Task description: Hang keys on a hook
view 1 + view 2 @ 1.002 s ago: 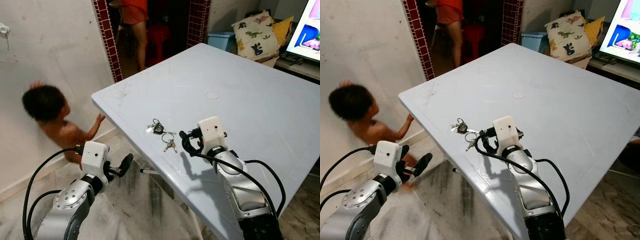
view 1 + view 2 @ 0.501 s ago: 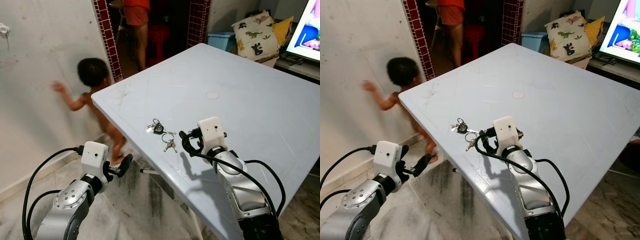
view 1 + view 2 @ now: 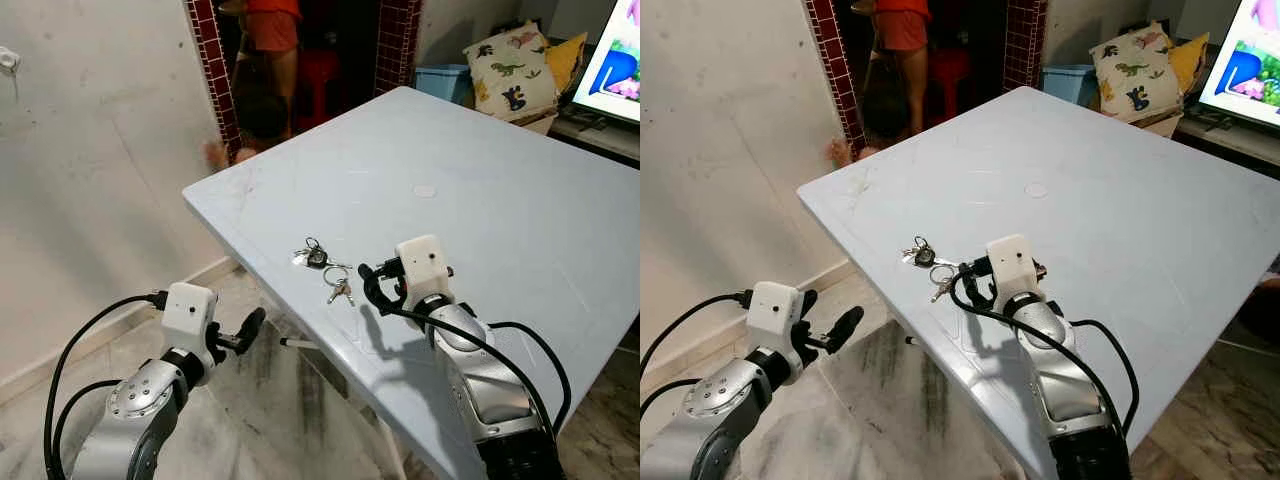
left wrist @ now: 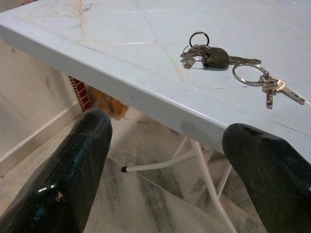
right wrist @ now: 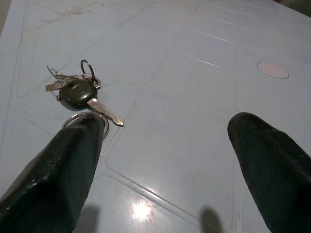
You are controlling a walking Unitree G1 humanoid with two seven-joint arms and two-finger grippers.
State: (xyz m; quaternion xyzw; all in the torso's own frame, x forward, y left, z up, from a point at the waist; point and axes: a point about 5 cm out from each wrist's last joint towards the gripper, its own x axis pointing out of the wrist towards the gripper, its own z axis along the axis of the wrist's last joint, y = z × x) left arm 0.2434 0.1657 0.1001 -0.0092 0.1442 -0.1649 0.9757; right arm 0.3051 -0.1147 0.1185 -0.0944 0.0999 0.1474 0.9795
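Observation:
Two key bunches lie near the corner of the pale blue table (image 3: 500, 200): one with a black-headed key (image 3: 316, 256), and a ring of small keys (image 3: 339, 290) beside it. My right gripper (image 3: 375, 285) rests just right of the ring, open and holding nothing; in the right wrist view the black-headed key (image 5: 77, 92) lies ahead of its left finger (image 5: 53, 184). My left gripper (image 3: 245, 332) hangs open beyond the table edge, over the floor, higher than both bunches (image 4: 216, 56). A small white hook-like fitting (image 3: 8, 58) sits high on the left wall.
A blurred child (image 3: 258, 110) stands at the tiled doorway (image 3: 212, 70) beside a person in red shorts (image 3: 270, 30). Behind the table are a dinosaur pillow (image 3: 510, 70), a blue bin (image 3: 443, 80) and a lit screen (image 3: 618, 60). White table legs (image 4: 160, 162) stand underneath.
The child has run from the wall at the left, past the table corner, to the doorway. Both grippers and the keys have stayed where they were.

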